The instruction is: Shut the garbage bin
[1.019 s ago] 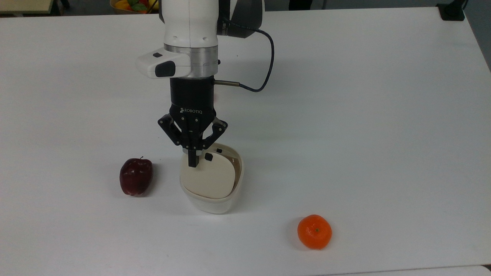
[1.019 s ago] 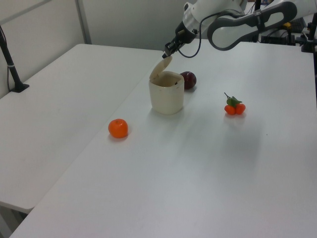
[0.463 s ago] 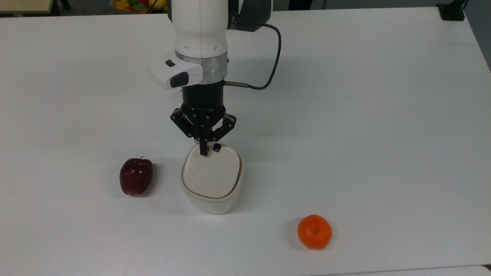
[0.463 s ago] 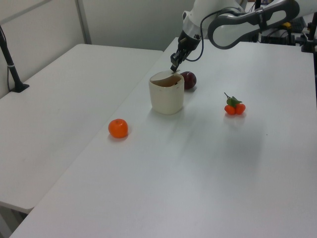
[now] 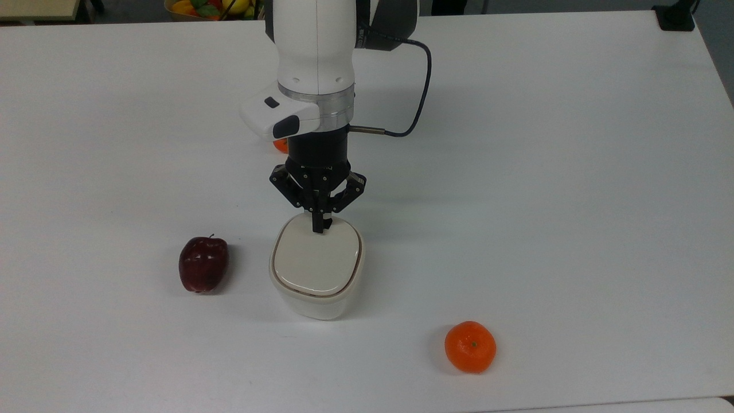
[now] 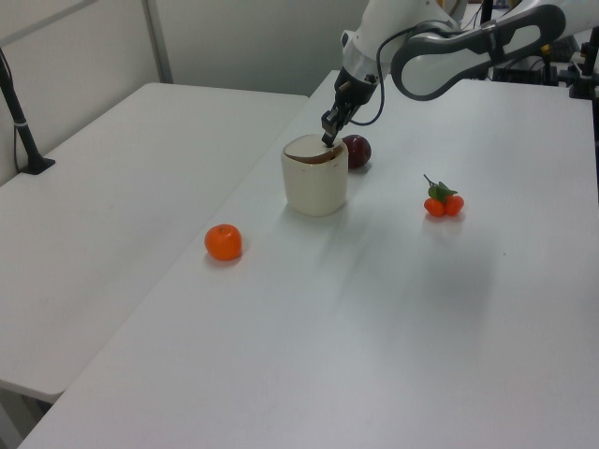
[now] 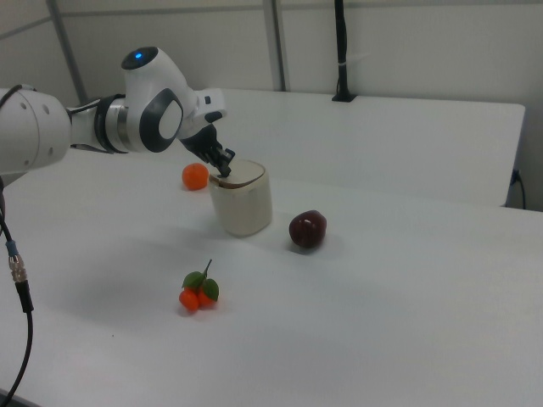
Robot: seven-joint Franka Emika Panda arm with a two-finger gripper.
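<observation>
Gripper [image 5: 319, 228] pressed garbage bin [image 5: 316, 269] lid flat, frame middle, jaws together. Right view showed small orange bunch [image 7: 199, 292], lower left.

White tables [image 5: 573, 143] stand pushed together, a seam [image 6: 178, 267] between them. Pale panelled walls [image 7: 407, 42] rise behind, with a black post [image 7: 341, 51] at the far edge.

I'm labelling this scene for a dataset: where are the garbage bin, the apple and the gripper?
garbage bin [image 5: 312, 261]: top view, middle of its beige lid.
apple [image 5: 203, 265]: top view, middle of its dark red skin.
gripper [image 5: 318, 228]: top view, fingertips at the lid's far edge.
</observation>
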